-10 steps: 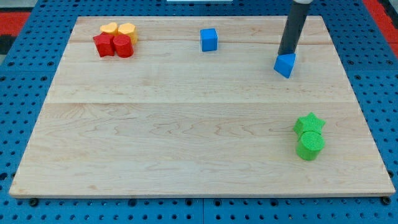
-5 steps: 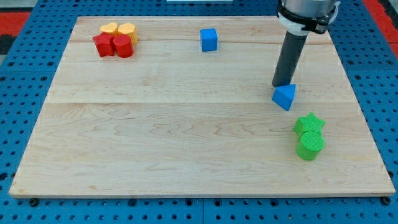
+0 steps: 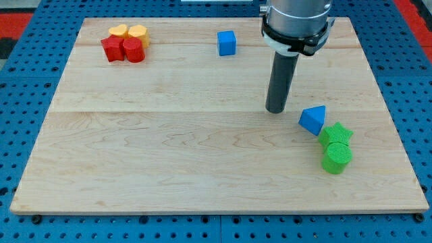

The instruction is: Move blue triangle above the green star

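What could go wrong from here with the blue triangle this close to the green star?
1. The blue triangle sits at the green star's upper-left edge, apparently touching; a further push toward the view's bottom right would likely shove the star, and the green cylinder pressed against it.
2. My tip stands apart, to the triangle's left and slightly above; pushing straight right from there could catch its slanted edge and spin it rather than slide it.

Two blue blocks: a blue triangle and a blue cube. Two green: a green star, a green cylinder. Two red: a red star, a red cylinder. Two yellow: a yellow heart, a yellow hexagon.
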{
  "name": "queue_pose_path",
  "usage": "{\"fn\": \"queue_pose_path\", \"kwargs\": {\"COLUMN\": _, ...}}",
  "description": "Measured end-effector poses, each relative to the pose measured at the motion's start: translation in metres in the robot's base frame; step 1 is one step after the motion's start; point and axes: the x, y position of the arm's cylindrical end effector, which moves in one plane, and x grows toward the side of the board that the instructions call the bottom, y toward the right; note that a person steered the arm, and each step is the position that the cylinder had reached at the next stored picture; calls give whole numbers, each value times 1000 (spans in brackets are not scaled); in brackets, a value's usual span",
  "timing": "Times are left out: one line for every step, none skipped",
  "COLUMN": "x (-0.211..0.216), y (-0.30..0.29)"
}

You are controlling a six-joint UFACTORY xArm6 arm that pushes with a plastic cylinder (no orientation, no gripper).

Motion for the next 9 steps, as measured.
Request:
{"fn": "queue_pose_path", "kwargs": {"x": 24, "y": 5}}
{"fn": "queue_pose_path", "kwargs": {"x": 30, "y": 6}}
{"fn": "queue_pose_path", "kwargs": {"x": 25, "y": 6}}
{"fn": "queue_pose_path", "kwargs": {"x": 18, "y": 8}}
{"fn": "queue_pose_path", "kwargs": {"x": 18, "y": 15}}
{"fn": "queue_pose_path", "kwargs": {"x": 18, "y": 26}}
{"fn": "queue_pose_path", "kwargs": {"x": 18, "y": 36}}
{"fn": "queue_pose_path", "kwargs": {"x": 18, "y": 43}}
{"fn": "queue_pose_path", "kwargs": {"x": 18, "y": 49}}
